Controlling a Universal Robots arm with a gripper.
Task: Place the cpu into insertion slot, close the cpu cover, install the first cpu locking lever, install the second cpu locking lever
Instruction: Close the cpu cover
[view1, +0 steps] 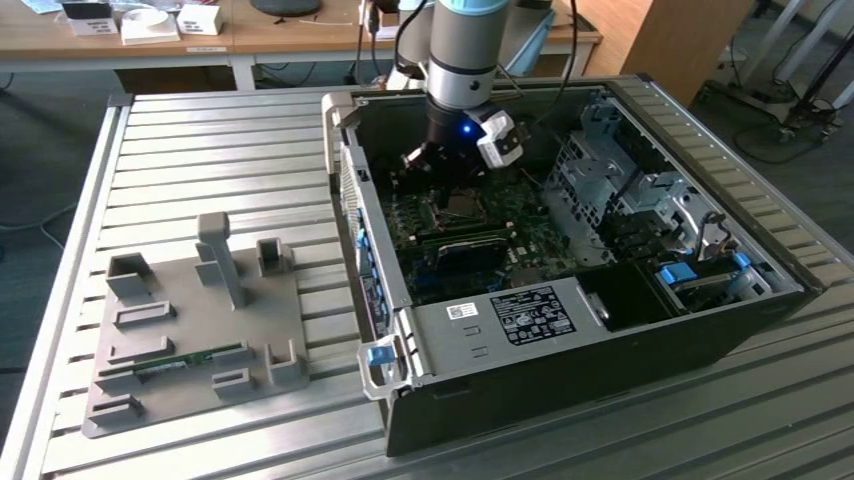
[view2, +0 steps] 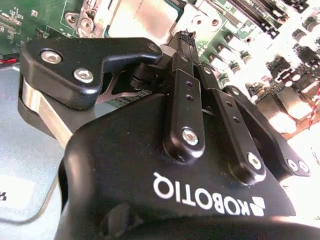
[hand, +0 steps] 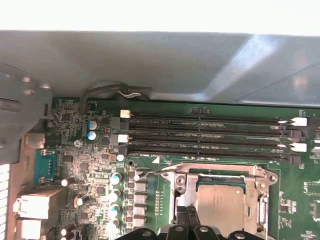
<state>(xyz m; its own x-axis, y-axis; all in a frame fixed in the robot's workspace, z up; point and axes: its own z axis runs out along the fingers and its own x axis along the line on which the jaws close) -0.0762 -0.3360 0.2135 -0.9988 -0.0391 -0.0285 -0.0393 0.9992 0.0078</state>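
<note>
The cpu (hand: 222, 202) lies flat, silvery top up, its square edges parallel to the long black memory slots (hand: 210, 135) just beside it. The cpu cover (hand: 220, 172) is down around it on the green motherboard (hand: 100, 150). The hand (hand: 187, 215) hovers at the cover's edge, fingertips pressed together and gripping nothing. A white printed label (view1: 534, 312) marks the computer case (view1: 601, 370) on the ribbed desk (view1: 200, 150).

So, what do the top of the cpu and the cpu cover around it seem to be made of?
Top of the cpu: probably metal, with a dull, matte silvery sheen. Around it, the cpu cover: thin stamped metal, perhaps steel, with bright glare on its flat faces and edges.
</note>
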